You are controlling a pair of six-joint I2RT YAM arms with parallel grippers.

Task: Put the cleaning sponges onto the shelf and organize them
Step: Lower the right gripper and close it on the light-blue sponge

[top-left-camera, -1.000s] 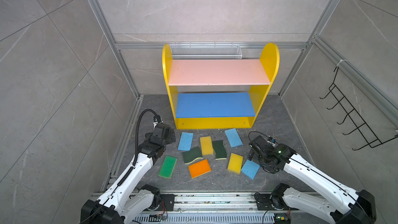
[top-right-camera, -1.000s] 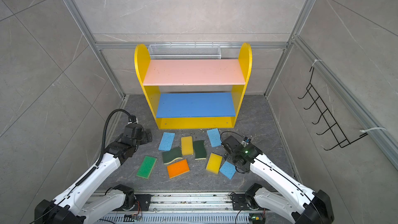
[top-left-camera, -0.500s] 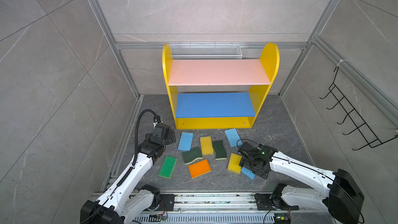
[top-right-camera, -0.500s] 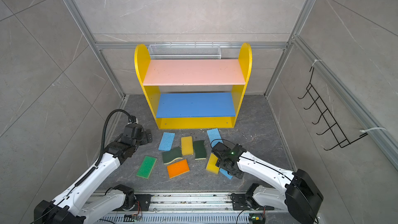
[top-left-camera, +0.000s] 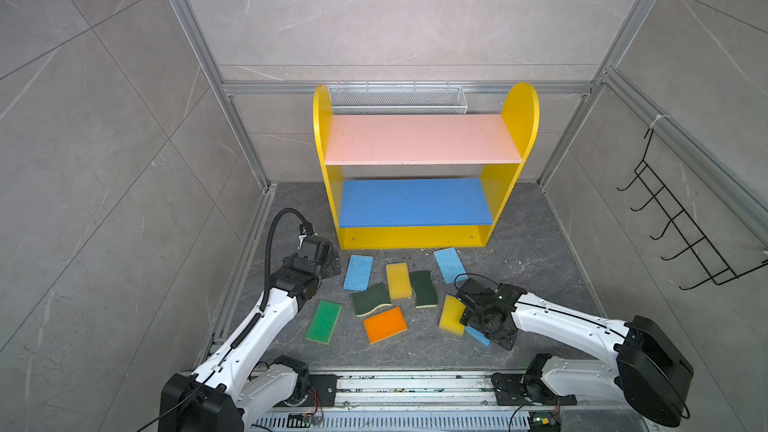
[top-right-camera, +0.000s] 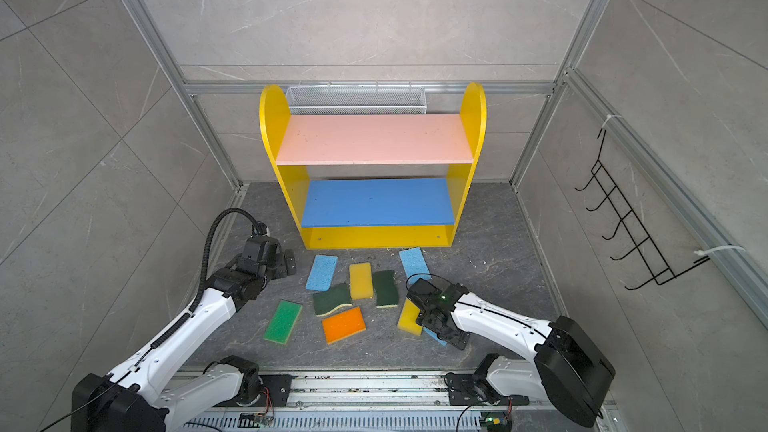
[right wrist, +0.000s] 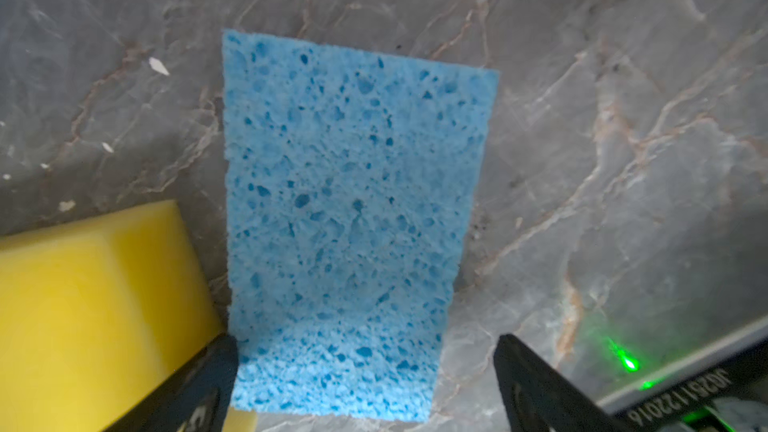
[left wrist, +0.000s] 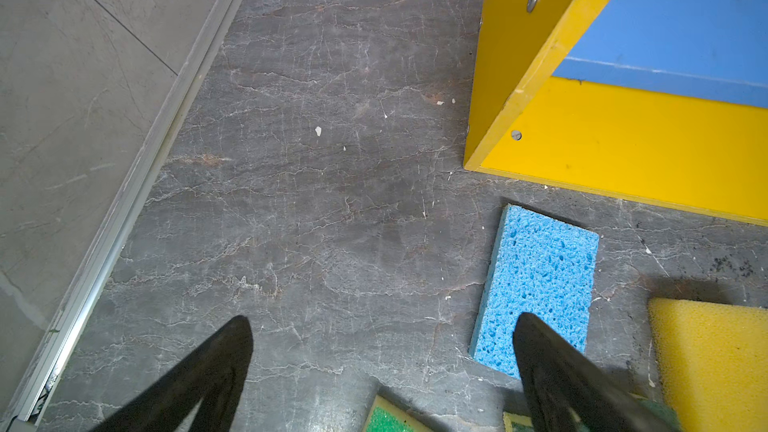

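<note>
The right fingers (right wrist: pixel 195 388) are standing spread wide and holding nothing, hanging low over the near end of a light blue sponge (right wrist: pixel 353 184) that is lying flat on the tabletop (right wrist: pixel 623 118). In the right wrist view the sponge's long axis is running straight away from the fingers. Its two long edges are therefore facing them, and the closing line is crossing its short width, which I judge a fair line-up for a squeeze once the wrist drops. One finger is sitting just beside, perhaps touching, a yellow sponge (right wrist: pixel 95 292), the thing most likely to get caught in the grip. The left fingers (left wrist: pixel 195 380), equally wide and empty, are hovering well apart from this pair, near another blue sponge (left wrist: pixel 540 276) by the shelf (top-left-camera: pixel 411 238), whose boards are carrying no sponge yet.
</note>
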